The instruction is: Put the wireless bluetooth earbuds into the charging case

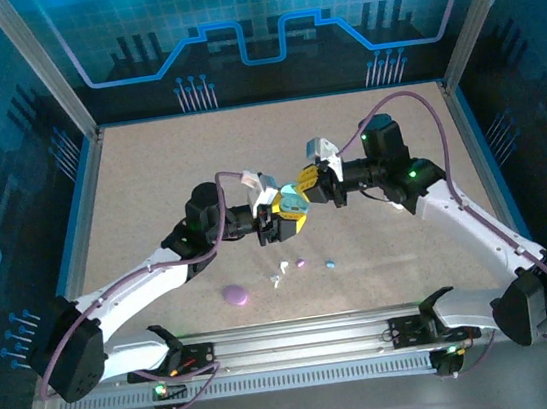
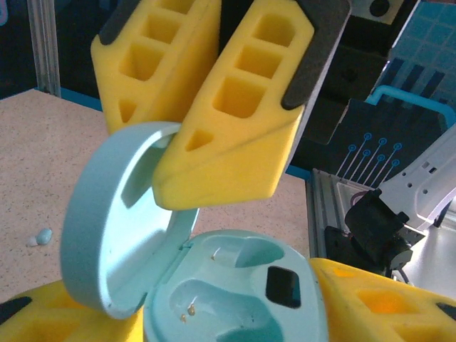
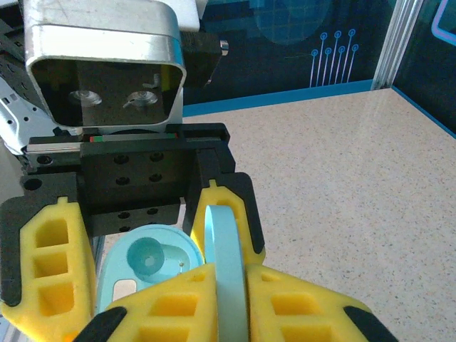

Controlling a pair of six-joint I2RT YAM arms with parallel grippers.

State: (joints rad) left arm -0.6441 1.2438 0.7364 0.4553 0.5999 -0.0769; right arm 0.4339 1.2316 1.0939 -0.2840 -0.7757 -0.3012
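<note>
The left arm (image 1: pixel 133 283) and right arm (image 1: pixel 467 219) have white shells on their long links and black joint housings. A purple cable (image 1: pixel 411 101) runs along each. A small green light (image 1: pixel 413 172) glows on one black joint. The left end effector (image 1: pixel 290 214) and right end effector (image 1: pixel 309 182) carry yellow fingers (image 2: pixel 235 142) with square hollow pockets and black backing. A rounded silver housing (image 3: pixel 103 64) tops a black plate (image 3: pixel 135 185) dotted with screw holes.

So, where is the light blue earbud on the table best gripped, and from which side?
Take the light blue earbud across its rounded body, from straight above: it lies alone on the table, apart from the pink-purple earbud, so there is probably room on both sides.
</note>
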